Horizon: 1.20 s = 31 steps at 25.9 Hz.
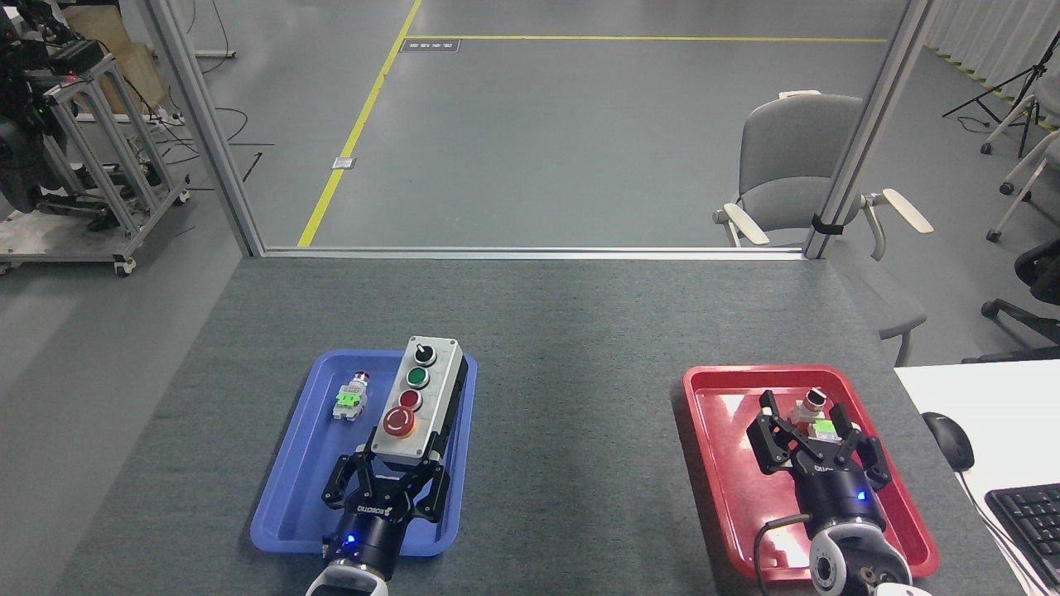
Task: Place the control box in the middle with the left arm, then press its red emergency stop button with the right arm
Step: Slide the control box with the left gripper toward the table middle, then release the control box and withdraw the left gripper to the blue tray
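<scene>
The bench (580,331) is a broad stretch of dark grey felt, and its middle (575,430), the bare strip between the two trays, has nothing on it. So by my reckoning the task is in its first half: the box has been gripped but not delivered, and the press with the other arm is not yet begun.

On the left sits the blue tray (286,497); on the right, well apart from it, the red tray (720,463). The control box (418,397) is over the right part of the blue tray, its far end reaching past the tray's back rim, and it looks raised off the tray floor, though I cannot be sure of that from this angle. It needs to travel rightward onto the open felt and be set down there.

The left arm comes up from the bottom edge, wrist white, blue light lit. Its tool (387,488) is clamped on the near end of the box, claws at either side just below the emergency stop button (398,421).

The right arm rises over the red tray, and its tool (816,430) hangs with claws spread apart, high above a small loose push-button part (814,407) lying in the tray.

A second small part (352,396) lies in the blue tray, left of the box.
</scene>
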### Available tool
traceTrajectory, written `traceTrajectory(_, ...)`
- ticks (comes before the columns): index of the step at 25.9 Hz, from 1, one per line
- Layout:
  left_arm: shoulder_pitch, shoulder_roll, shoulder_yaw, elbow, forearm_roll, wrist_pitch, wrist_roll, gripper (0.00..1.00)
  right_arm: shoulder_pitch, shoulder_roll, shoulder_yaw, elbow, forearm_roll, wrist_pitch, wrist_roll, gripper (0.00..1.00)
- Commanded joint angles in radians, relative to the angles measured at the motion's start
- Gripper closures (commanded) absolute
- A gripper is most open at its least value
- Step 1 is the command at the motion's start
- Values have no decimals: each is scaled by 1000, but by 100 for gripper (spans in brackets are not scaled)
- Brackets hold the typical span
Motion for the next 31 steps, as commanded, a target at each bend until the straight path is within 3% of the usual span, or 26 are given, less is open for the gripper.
traceTrajectory(1, -1, -66, -1, -19, 7, 29, -37, 100, -1, -4, 1, 0, 0, 2, -6, 0)
traceTrajectory(6, -9, -119, -97, -33, -1, 109, -61, 100, -1, -4, -1, 0, 0, 3, -11, 0)
traceTrajectory(11, -46, -121, -368, -25, 10, 370, -152, 100, -2, -5, -1, 0, 0, 3, -11, 0)
traceTrajectory(14, -52, -122, -512, -25, 35, 578, -213, 100, -2, -7, -1, 0, -2, 3, -11, 0)
traceTrajectory(18, -66, -124, -630, -28, 134, 742, -239, 100, -2, -7, -1, 0, -2, 5, -9, 0)
traceTrajectory(22, -83, -124, -689, -16, 216, 764, -238, 100, -5, -8, -4, 0, 0, 5, -11, 0)
traceTrajectory(26, -123, -124, -722, 41, 216, 637, -238, 100, -7, -8, -4, 2, 0, 3, -11, 0)
traceTrajectory(31, -141, -124, -724, 99, 216, 591, -225, 100, -5, -8, -4, 2, -2, 3, -12, 0)
